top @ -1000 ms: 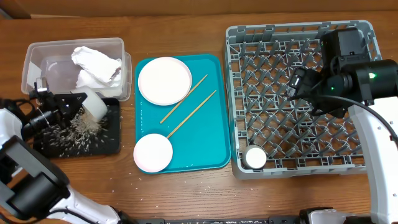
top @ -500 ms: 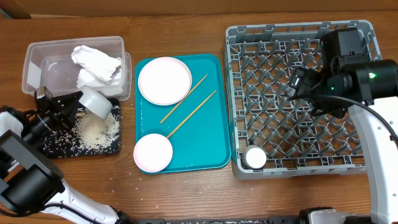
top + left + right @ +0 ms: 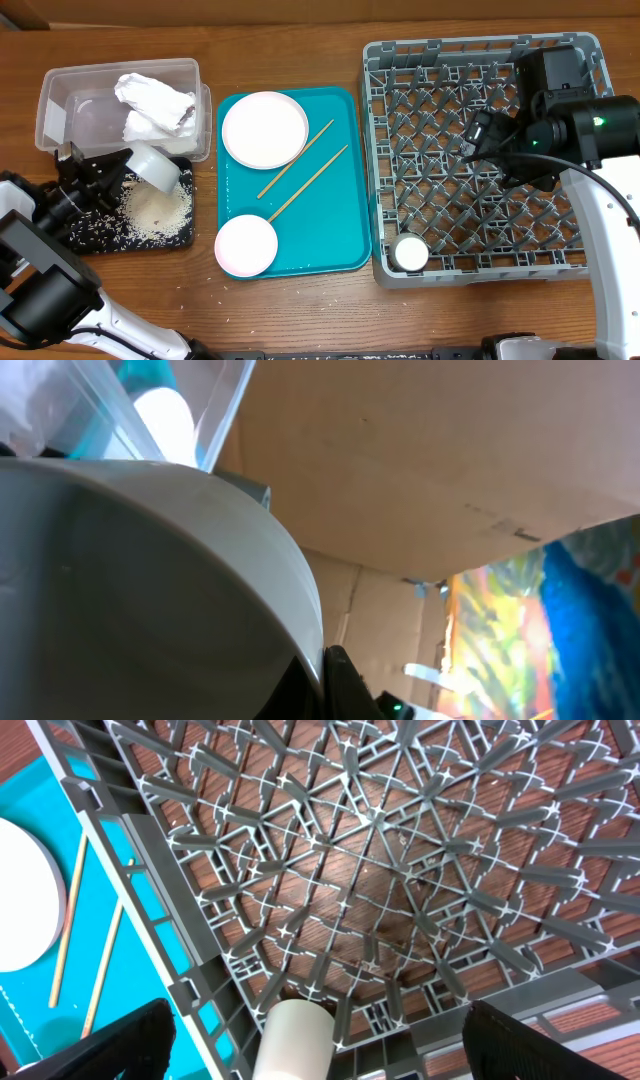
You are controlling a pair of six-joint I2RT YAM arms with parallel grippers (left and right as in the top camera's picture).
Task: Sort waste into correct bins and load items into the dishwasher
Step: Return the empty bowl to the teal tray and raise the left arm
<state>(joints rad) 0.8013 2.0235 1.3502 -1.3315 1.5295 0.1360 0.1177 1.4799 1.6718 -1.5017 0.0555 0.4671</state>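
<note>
Holding a smooth grey-white bowl tilted over the black tray, my left tool clamped on it.
Beige grains heaped below; right tool spread above the lattice rack.

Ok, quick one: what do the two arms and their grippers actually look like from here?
Both arms pair rounded white links with black joint housings. The right arm has boxy black motor blocks, a small green light and a thin black cable beside its white link. Its fingers are black. The left gripper is black too.
</note>
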